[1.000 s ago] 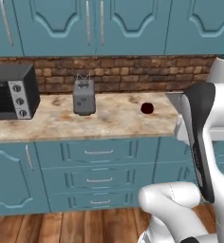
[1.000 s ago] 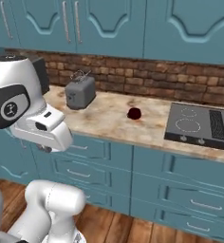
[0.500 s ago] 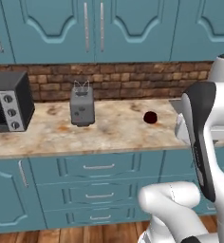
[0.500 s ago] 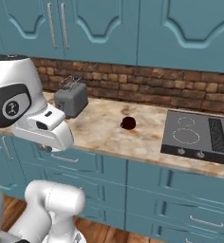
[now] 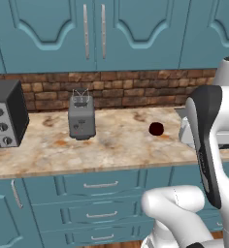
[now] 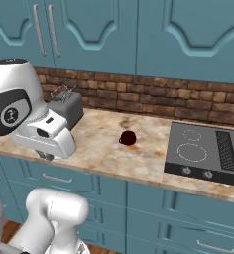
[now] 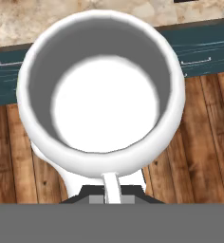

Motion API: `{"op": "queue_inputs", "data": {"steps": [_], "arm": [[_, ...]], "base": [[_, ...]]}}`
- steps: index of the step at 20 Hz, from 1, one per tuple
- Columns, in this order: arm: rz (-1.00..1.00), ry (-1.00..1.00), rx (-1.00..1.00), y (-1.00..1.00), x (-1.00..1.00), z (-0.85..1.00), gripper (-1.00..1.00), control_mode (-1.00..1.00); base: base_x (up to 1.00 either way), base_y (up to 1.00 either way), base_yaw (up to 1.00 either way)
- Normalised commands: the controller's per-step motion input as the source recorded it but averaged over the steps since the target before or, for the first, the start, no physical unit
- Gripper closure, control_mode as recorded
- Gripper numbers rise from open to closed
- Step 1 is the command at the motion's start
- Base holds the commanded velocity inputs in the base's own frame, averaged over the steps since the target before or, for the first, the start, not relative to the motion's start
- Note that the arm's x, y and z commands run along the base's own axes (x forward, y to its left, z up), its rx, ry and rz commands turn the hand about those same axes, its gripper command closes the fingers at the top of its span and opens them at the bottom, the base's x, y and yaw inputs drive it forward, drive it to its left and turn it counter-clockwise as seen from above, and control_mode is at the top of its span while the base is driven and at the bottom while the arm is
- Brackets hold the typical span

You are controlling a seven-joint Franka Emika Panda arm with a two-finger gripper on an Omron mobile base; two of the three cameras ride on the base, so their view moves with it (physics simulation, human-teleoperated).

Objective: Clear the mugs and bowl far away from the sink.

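Mugs are the subject, and two can be seen; described from the biggest thing down to the smallest; teal upper cabinets fill the wall above a strip of red-brown brick backsplash, with matching teal drawers below; a long speckled beige counter runs across both base views; the white robot arm rises in the foreground, at the lower right of the left base view and the lower left of the right base view; a black stovetop is set into the counter at the right of the right base view; a dark toaster oven with round knobs stands at the left end of the counter in the left base view; a grey toaster stands upright near the backsplash, well apart from the stovetop; between toaster and stovetop sits the dark maroon mug, alone on the open counter; the white mug is in the hand view, seen from above with its mouth open toward the camera and its inside bare; it hangs over the wooden floor just in front of the drawer fronts, not over the counter; the gripper is clamped on the white mug by its handle, fingers drawn together with a thin strip of the handle between them.
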Motion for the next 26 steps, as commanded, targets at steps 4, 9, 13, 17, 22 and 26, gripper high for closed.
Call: {"op": "queue_inputs", "data": {"steps": [4, 9, 13, 17, 22, 26], "arm": [[0.00, 0.00, 0.00, 0.00, 0.00, 0.00, 1.00, 1.00], [0.00, 0.00, 0.00, 0.00, 0.00, 0.00, 1.00, 1.00], [0.00, 0.00, 0.00, 0.00, 0.00, 0.00, 1.00, 1.00], [0.00, 0.00, 0.00, 0.00, 0.00, 0.00, 1.00, 1.00], [0.00, 0.00, 0.00, 0.00, 0.00, 0.00, 1.00, 1.00], [0.00, 0.00, 0.00, 0.00, 0.00, 0.00, 1.00, 1.00]], "base": [[0.68, 0.06, -0.03], [0.77, 0.10, -0.03], [0.66, 0.01, -0.03], [0.53, 0.00, -0.09], [0.23, 0.01, -0.11], [0.13, 0.01, -0.07]]}}
